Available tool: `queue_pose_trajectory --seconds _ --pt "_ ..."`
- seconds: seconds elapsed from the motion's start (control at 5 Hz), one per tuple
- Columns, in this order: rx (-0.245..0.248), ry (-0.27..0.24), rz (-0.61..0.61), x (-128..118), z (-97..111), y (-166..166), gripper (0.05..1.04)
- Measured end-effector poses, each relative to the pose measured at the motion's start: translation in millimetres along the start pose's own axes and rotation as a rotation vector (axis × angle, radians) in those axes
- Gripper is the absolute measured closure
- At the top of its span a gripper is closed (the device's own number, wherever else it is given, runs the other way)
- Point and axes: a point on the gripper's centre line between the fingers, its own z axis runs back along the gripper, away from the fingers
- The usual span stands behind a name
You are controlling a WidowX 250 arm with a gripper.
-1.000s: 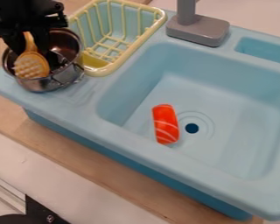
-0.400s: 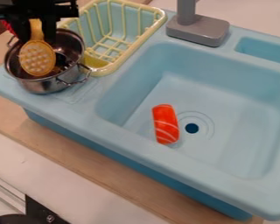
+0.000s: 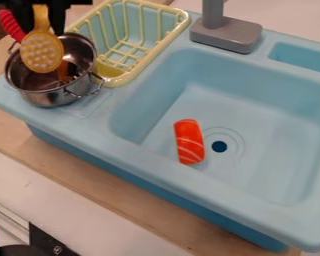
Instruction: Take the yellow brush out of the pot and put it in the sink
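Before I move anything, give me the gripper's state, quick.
Gripper: closed, holding the yellow brush head down over the pot.

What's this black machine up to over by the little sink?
The robot's gripper is holding a yellow brush by its handle, with the bristly head hanging over the metal pot. The brush is meant for the blue sink but isn't there yet; a toy piece of orange-and-white sushi lies in the basin.
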Motion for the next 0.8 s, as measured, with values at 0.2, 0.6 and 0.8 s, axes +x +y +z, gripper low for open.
queue_pose_trajectory --seconds 0.2,0.6,0.8 --pt "0.009 0.004 -0.028 -3 6 -6 0.746" --pt "-0.035 -0.023 -0.063 -5 23 -31 0.746" --pt "-0.070 0.001 -0.078 -10 22 -46 0.746"
